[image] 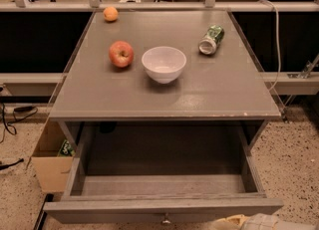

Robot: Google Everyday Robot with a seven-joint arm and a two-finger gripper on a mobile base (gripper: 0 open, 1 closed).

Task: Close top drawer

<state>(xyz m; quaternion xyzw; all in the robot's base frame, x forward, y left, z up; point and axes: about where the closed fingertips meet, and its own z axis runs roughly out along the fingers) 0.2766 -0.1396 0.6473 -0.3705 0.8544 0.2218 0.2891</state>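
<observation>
The top drawer (164, 208) of the grey cabinet is pulled far out toward me, and its inside looks empty. Its flat grey front runs along the bottom of the camera view, with the small metal knob (165, 219) at its centre. Part of my gripper (249, 222) shows as a pale shape at the bottom right edge, just in front of the drawer front and to the right of the knob. The lower drawers are out of view.
On the cabinet top (219, 94) stand a red apple (121, 54), a white bowl (163, 63), a tipped green can (211, 39) and an orange (110, 13). A cardboard box (50, 162) sits on the floor at the left, near cables (10, 119).
</observation>
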